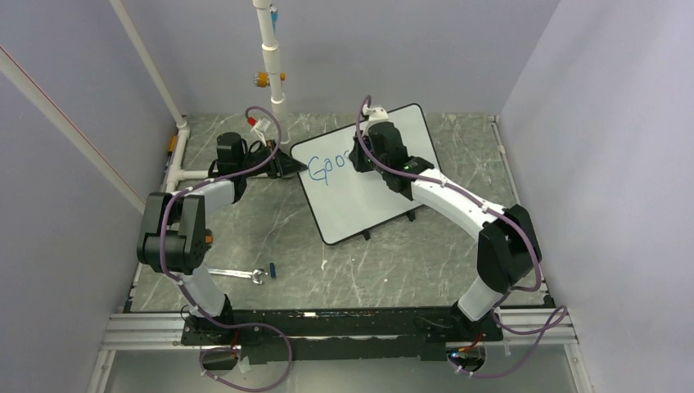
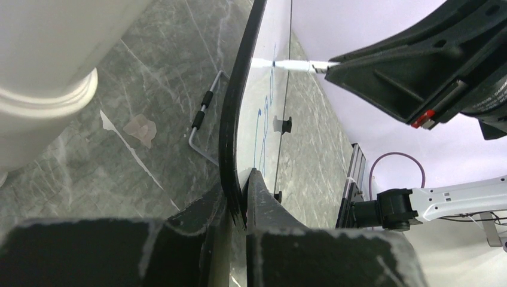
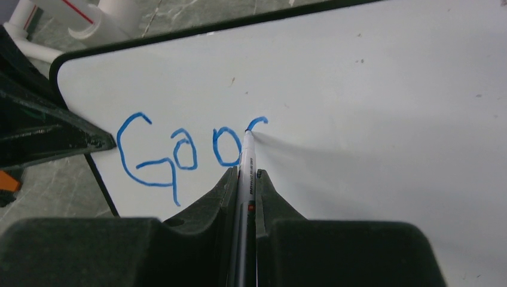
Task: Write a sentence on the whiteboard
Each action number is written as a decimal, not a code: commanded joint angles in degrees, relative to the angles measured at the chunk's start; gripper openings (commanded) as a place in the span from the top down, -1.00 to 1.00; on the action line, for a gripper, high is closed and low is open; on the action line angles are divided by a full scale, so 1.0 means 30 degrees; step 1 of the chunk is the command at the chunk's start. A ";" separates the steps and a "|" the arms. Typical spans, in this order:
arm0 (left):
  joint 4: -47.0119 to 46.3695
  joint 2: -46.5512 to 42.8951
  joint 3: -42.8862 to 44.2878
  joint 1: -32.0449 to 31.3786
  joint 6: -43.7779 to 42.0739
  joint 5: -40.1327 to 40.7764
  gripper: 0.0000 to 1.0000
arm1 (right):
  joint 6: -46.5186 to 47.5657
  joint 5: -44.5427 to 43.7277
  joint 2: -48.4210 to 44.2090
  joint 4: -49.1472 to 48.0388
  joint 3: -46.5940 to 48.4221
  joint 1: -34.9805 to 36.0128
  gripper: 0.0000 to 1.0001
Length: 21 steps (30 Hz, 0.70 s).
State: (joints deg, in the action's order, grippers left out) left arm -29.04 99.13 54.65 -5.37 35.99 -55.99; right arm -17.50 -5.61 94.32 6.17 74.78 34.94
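Near the far edge of the grey marbled tabletop (image 1: pixel 270 229), the large white black-framed whiteboard (image 1: pixel 360 205) has its left rim pinched by the left gripper (image 2: pixel 239 197), while the right gripper (image 3: pixel 246 179) clamps a slim white marker (image 3: pixel 247 161), tip touching the unfinished blue handwritten lettering (image 1: pixel 327 170).

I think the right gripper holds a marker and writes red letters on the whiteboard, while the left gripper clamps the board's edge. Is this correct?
Not quite. The letters are blue, not red; the right wrist view shows it. The right gripper does hold the marker on the whiteboard, and the left gripper clamps its edge.
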 commanded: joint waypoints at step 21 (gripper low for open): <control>-0.0677 -0.0790 0.0600 -0.0176 -0.2068 0.0385 1.00 | 0.0468 -0.1927 -0.0807 0.0150 0.0072 0.0232 1.00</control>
State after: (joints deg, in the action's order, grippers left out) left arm -28.86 99.09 54.68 -5.39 35.77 -55.88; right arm -17.32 -8.78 90.96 6.70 70.08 35.92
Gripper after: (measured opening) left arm 0.131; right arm 0.132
